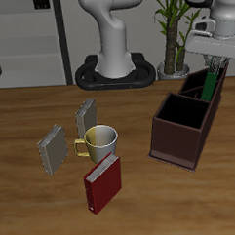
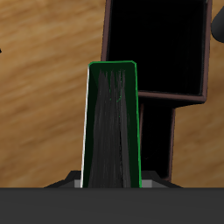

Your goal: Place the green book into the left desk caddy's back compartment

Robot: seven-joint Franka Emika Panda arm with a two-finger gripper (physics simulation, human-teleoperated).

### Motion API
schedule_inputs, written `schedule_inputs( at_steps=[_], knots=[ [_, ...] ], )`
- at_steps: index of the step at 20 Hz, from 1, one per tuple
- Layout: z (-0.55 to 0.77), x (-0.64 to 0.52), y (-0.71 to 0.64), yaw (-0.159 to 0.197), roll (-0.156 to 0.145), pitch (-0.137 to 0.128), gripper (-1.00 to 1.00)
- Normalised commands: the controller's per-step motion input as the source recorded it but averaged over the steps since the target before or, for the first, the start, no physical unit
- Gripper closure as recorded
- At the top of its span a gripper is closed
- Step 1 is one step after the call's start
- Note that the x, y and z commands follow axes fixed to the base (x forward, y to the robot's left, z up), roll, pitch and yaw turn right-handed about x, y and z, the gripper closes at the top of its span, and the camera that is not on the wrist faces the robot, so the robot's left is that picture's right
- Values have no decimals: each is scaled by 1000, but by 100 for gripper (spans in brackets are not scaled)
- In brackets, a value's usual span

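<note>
No legible text, label, brand, number or sign is present in either view. The green book [image 2: 111, 122] shows a plain cover and dark page edges with no title or spine lettering. The left desk caddy [image 1: 179, 136] has unmarked dark brown walls. The red book [image 1: 102, 183], standing upright on the surface at roughly 6 o'clock from the mug [image 1: 102, 142], carries no readable print; the two grey books [image 1: 53, 148] likewise show blank faces. The mug is plain. The robot's white body bears no visible marking at this resolution.
</note>
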Motion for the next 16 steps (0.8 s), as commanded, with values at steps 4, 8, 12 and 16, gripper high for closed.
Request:
schedule_inputs(
  at_steps=[4,8,12,16],
  knots=[
    [-190,110,46,-4,11,30,100],
    [-315,145,68,-8,11,59,100],
    [-223,116,-19,-16,21,55,100],
    [124,63,-130,-46,2,6,-100]
  ],
)
